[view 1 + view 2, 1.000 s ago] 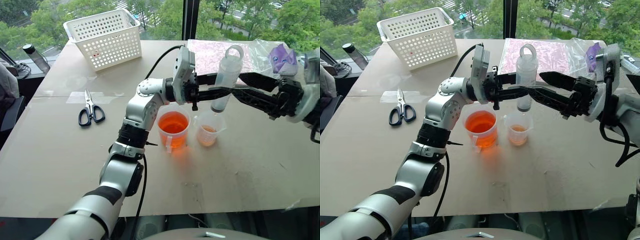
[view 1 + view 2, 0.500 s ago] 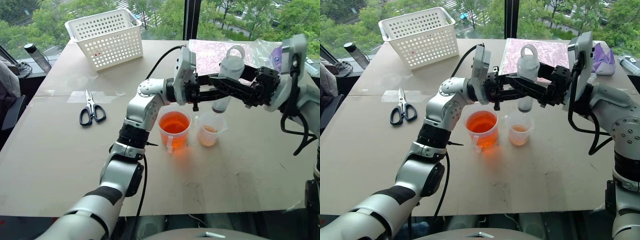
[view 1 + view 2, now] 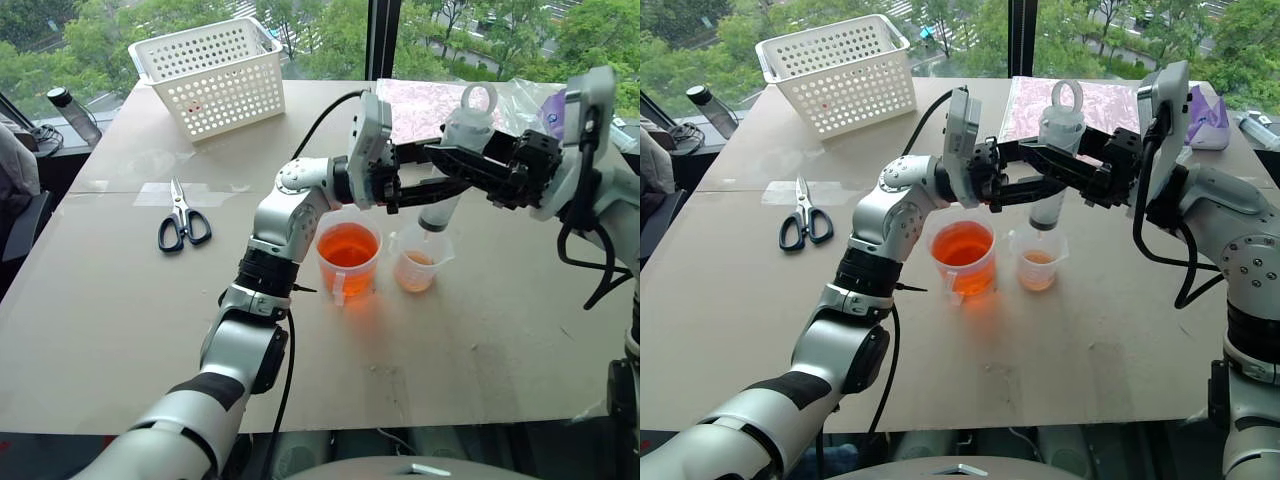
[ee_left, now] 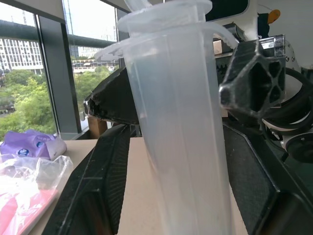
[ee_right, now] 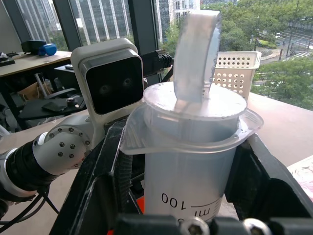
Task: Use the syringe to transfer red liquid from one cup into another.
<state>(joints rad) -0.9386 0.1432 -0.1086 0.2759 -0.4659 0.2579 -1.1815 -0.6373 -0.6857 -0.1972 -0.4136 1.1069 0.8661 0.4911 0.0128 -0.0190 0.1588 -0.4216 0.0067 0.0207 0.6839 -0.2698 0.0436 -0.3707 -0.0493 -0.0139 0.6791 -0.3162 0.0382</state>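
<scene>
Larger cup (image 3: 347,257) holds orange-red liquid (image 3: 346,246); smaller cup (image 3: 419,262) to its right, faintly orange at base; syringe (image 3: 450,165) tilted above it, right tool (image 3: 1065,166) gripping its barrel; left tool (image 3: 425,186) around the lower barrel, grip unclear.

Head eyes overlook the table (image 3: 120,330); wrist cameras close on syringe (image 4: 181,127).

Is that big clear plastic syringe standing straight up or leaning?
Leaning. The big clear plastic syringe tilts, its ring top toward the robot's right, its tip over the smaller clear cup.

A beige table (image 3: 120,330) holds a white basket (image 3: 212,75), black scissors (image 3: 181,222), an orange-red cup (image 3: 347,261), a smaller clear cup (image 3: 417,262) and a pink packet (image 3: 425,101).
</scene>
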